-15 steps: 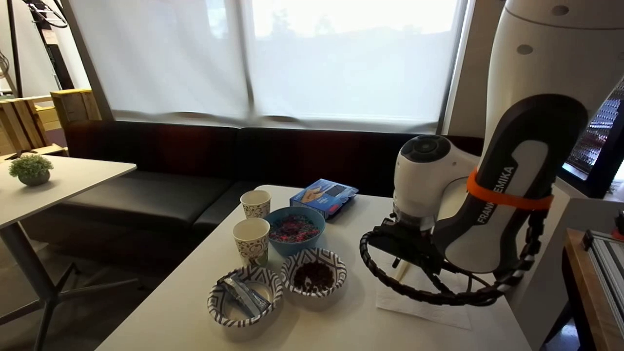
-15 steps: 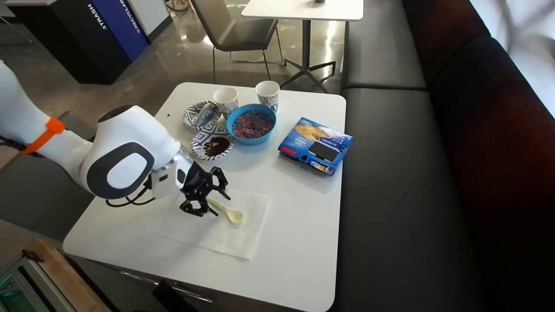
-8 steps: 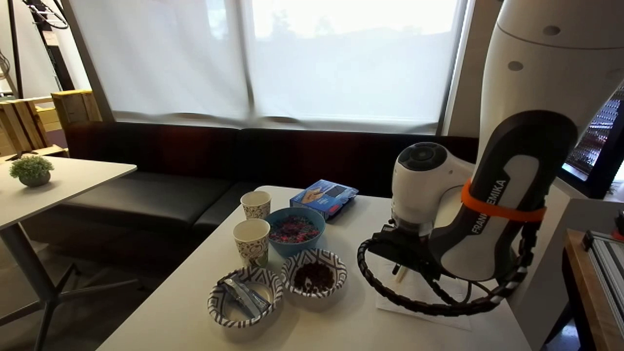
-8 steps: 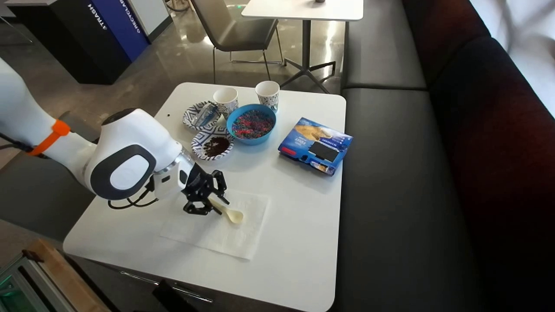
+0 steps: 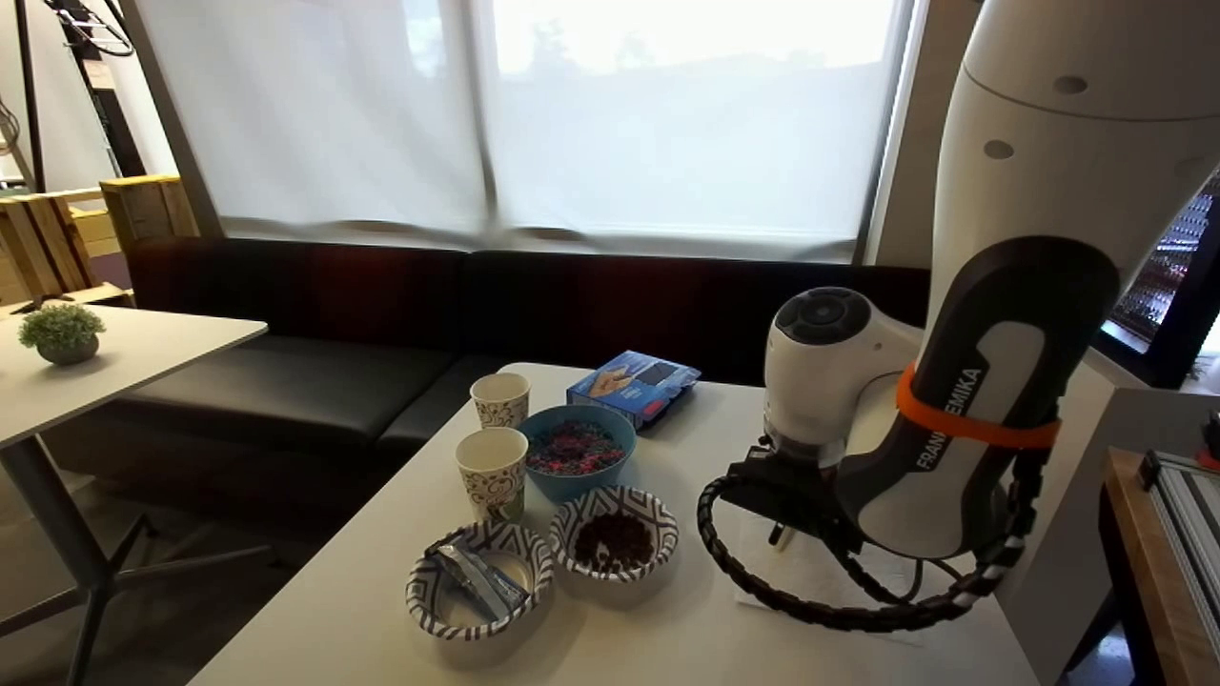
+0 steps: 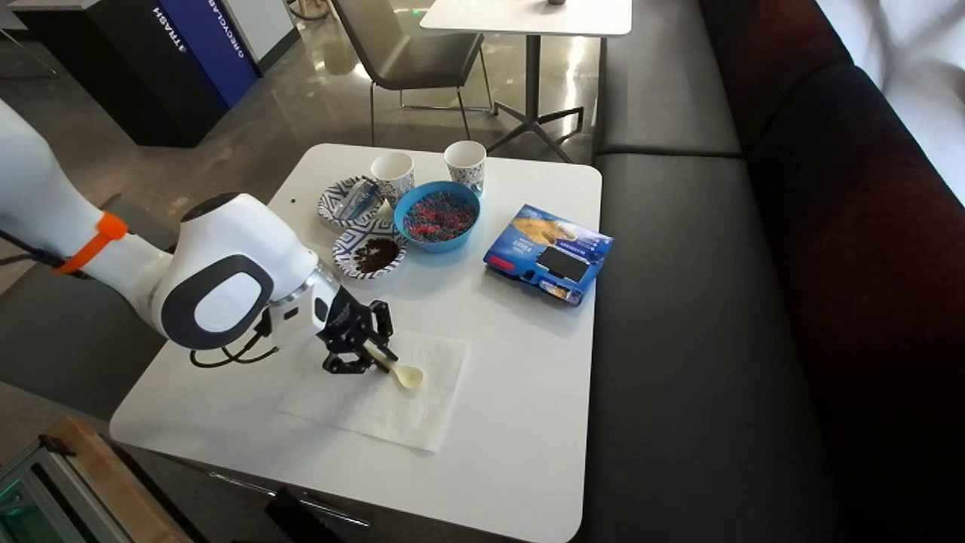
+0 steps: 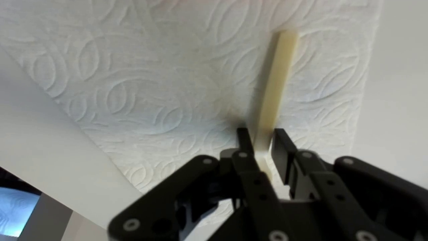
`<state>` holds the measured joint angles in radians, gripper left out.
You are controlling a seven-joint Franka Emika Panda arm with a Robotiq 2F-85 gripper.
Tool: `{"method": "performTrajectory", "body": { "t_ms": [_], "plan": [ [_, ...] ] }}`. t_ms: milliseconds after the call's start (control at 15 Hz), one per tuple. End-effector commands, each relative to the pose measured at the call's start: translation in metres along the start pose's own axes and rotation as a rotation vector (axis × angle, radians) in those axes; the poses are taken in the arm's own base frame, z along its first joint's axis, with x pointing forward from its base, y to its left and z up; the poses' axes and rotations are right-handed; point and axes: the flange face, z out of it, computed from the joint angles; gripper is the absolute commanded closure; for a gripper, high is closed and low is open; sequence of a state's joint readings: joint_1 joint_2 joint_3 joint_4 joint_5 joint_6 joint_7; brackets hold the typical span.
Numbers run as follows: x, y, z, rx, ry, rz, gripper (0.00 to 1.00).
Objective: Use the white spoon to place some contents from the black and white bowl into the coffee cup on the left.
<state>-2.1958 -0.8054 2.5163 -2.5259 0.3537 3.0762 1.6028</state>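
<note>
My gripper straddles the white spoon; whether clenched, I can't tell. Scooping from brown-filled bowl to coffee cup seems ahead.

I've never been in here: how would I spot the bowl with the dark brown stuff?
Start at the white table with the robot arm over it. Find the blue bowl; the black-and-white bowl beside it is yours. The matching patterned bowl holds silvery packaging, while yours holds dark brown contents.
</note>
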Motion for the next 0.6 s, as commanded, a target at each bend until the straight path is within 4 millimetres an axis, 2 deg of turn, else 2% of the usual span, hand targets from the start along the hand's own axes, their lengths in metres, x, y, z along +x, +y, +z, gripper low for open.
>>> {"method": "performTrajectory", "body": {
  "t_ms": [0, 200, 400, 533],
  "plan": [
    [-0.001, -0.002, -0.004, 0.010, -0.001, -0.009, 1.00],
    [0.012, 0.003, -0.035, -0.006, -0.005, -0.036, 0.97],
    [0.035, 0.009, -0.071, -0.065, -0.060, -0.201, 0.97],
    [0.048, 0.003, -0.093, -0.101, -0.082, -0.297, 0.97]
  ]
}}
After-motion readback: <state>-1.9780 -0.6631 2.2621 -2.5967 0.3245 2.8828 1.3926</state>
